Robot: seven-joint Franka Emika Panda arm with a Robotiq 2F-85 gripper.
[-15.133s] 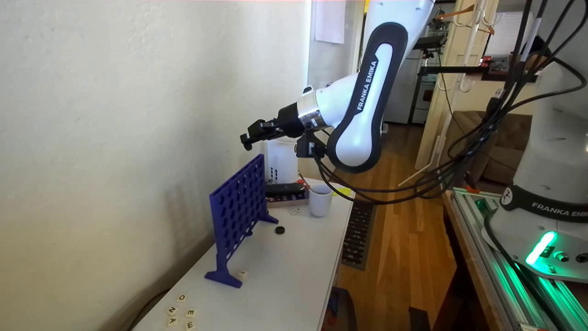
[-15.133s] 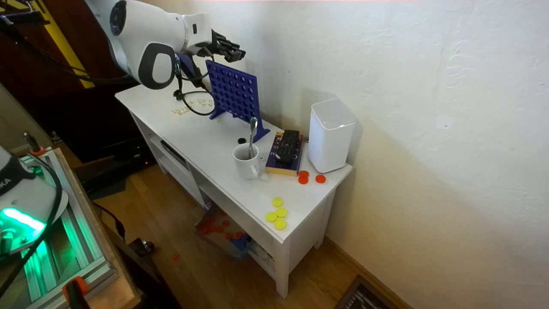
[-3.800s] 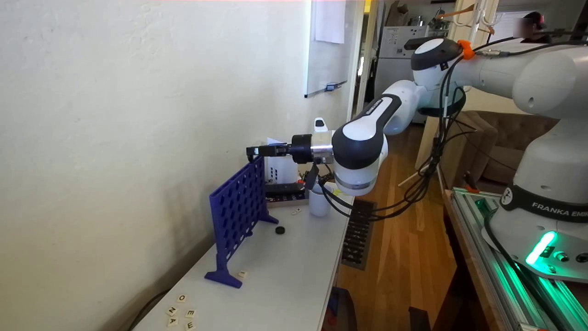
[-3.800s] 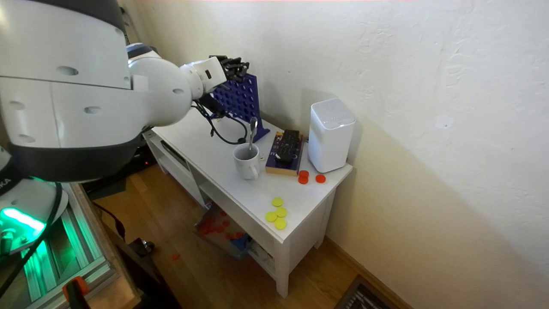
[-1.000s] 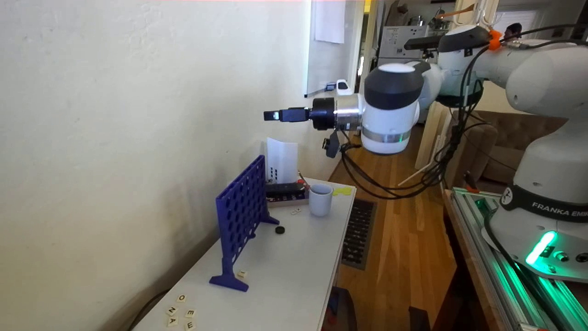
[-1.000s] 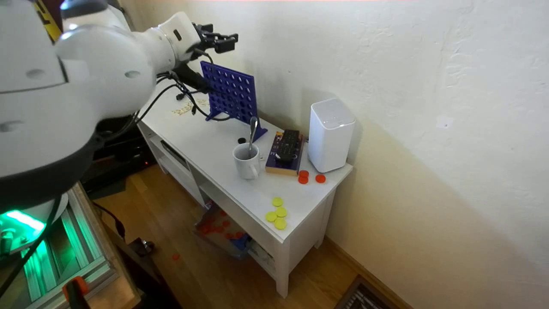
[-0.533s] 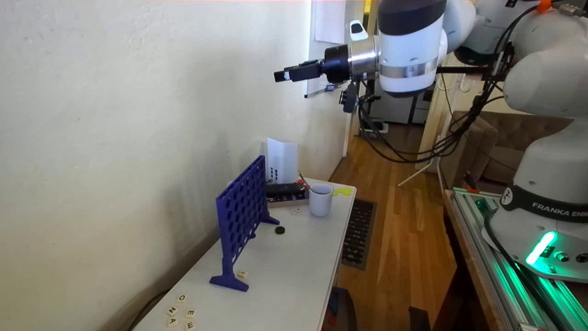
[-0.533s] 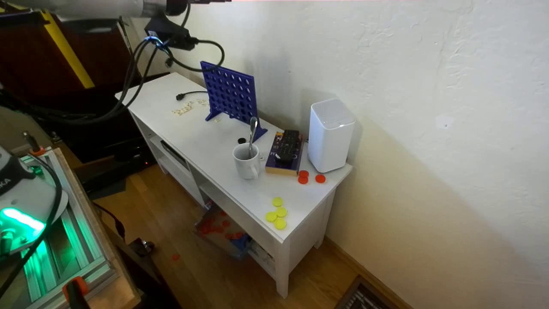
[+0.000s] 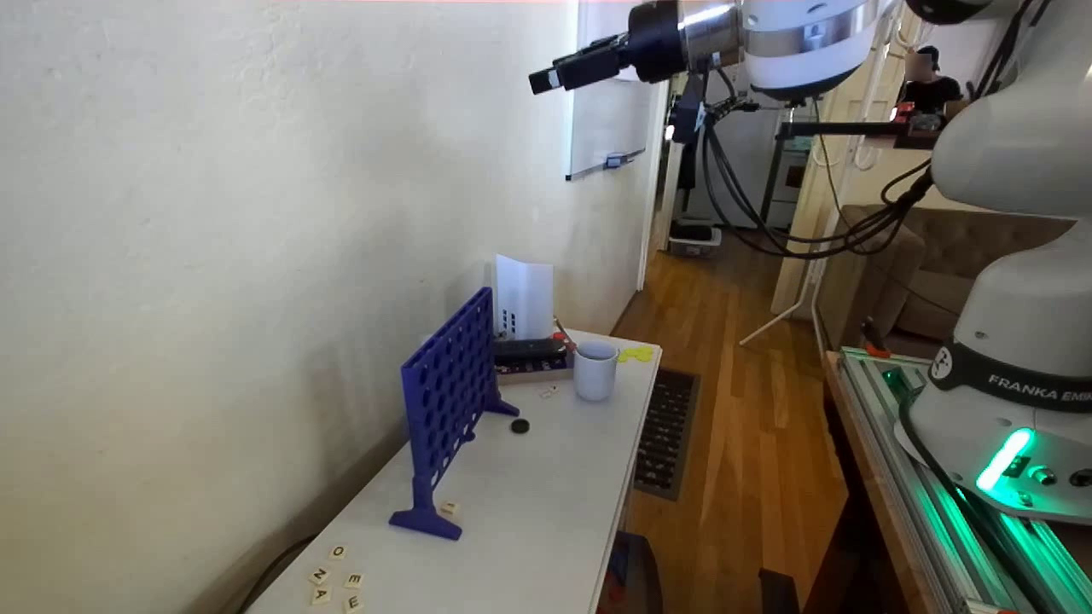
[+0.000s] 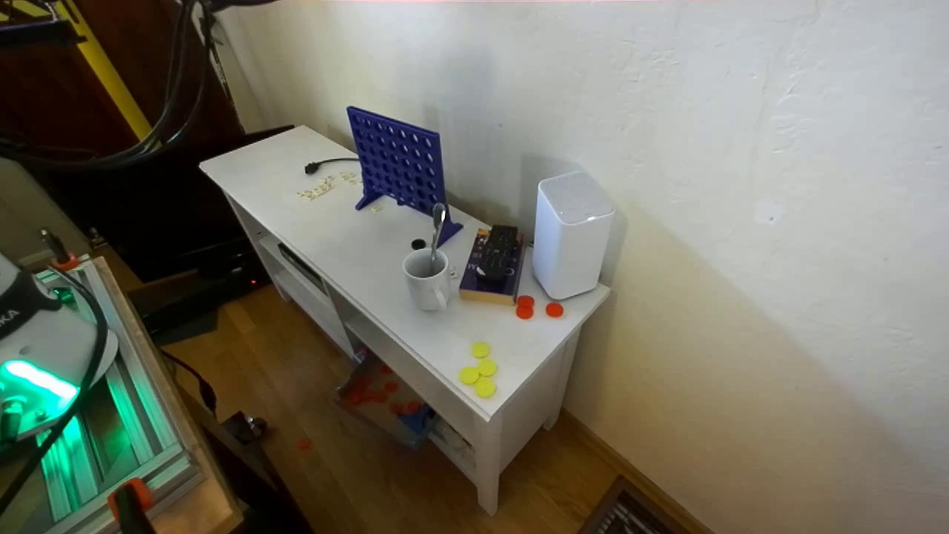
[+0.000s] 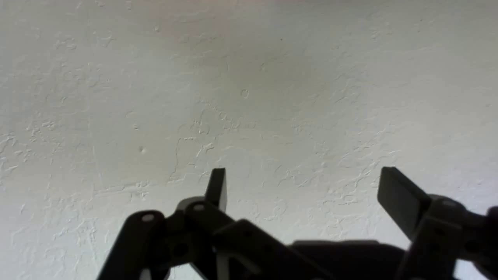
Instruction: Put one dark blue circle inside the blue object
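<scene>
The blue object (image 9: 452, 401), an upright grid panel with round holes, stands on its feet on the white table in both exterior views. Some lower holes look dark in an exterior view; I cannot tell whether a disc sits behind them. A near-black disc (image 9: 519, 425), taken as a dark blue circle, lies flat on the table beside the blue object's far foot. High above the table and well clear of the panel, my gripper (image 9: 546, 81) points toward the wall. In the wrist view the gripper (image 11: 303, 175) is wide open, only bare wall showing between its fingers.
A white mug (image 10: 427, 285) with a spoon stands close to the disc. Behind it are a book (image 10: 474, 285) with a remote (image 10: 498, 252) and a tall white box (image 10: 571, 237). Red discs (image 10: 524, 311), yellow discs (image 10: 484, 386) and letter tiles (image 9: 320, 594) lie around.
My gripper has left the panel's top edge, rising and drawing back. The panel has shifted slightly. A dark piece seen under the fingertips earlier no longer shows there. The disc on the table is unmoved.
</scene>
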